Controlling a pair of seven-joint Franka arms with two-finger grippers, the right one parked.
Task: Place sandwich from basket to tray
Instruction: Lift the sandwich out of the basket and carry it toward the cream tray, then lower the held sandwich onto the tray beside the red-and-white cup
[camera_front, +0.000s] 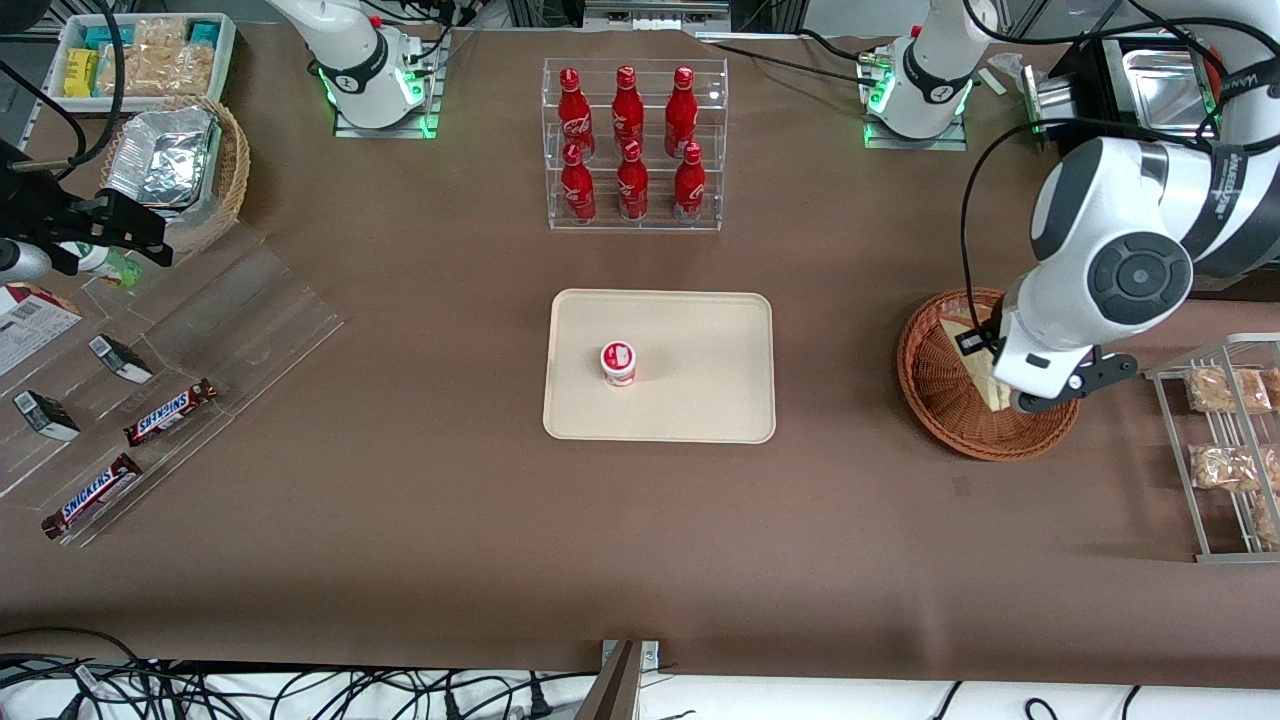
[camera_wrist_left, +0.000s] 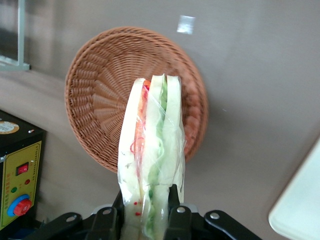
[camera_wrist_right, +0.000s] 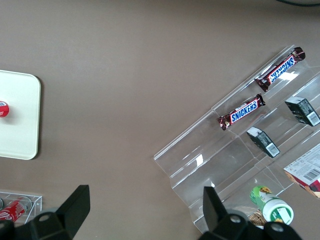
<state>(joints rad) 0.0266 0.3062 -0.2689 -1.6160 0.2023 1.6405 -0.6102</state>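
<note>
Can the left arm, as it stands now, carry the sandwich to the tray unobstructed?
Probably yes. The pincer grips the sandwich above the basket; bare table lies between it and the tray, where only a small cup stands.

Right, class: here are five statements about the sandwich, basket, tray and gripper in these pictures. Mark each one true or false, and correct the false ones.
1. The gripper is shut on the sandwich. True.
2. The sandwich lies flat on the basket floor. False: it is held above the basket, clear of the weave.
3. The tray holds nothing. False: a small red-and-white lidded cup stands on it.
4. The basket lies toward the working arm's end of the table from the tray. True.
5. The rack of red bottles is nearer the front camera than the tray. False: it is farther.
</note>
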